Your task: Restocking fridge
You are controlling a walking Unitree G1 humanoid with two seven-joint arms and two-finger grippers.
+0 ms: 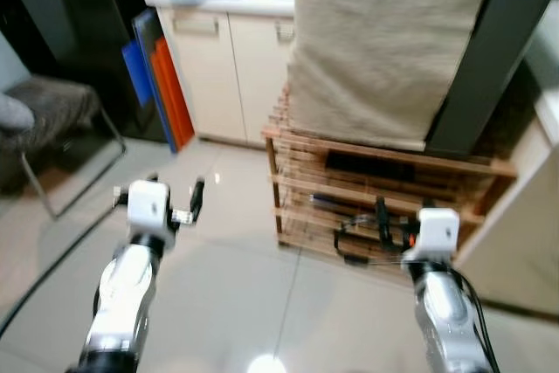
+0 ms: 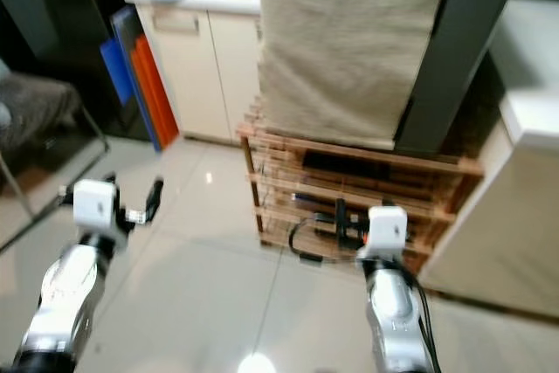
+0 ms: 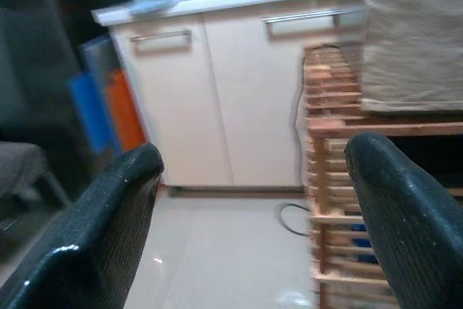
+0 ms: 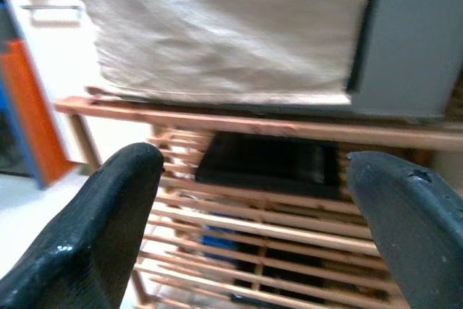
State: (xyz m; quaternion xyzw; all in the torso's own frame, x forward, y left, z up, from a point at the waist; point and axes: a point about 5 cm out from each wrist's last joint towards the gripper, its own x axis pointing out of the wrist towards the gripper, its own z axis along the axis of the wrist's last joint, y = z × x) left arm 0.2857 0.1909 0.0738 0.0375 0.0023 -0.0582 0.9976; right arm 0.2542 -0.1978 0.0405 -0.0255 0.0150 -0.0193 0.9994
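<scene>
Your left gripper and right gripper both have fingers spread wide, empty, the right one facing that wooden rack mid-frame.

A glossy tiled floor is seen, with a wooden slatted rack standing on it beside a cream cabinet. A beige cloth-covered box is set on the rack. Blue and orange boards are leaned against the cabinet.
</scene>
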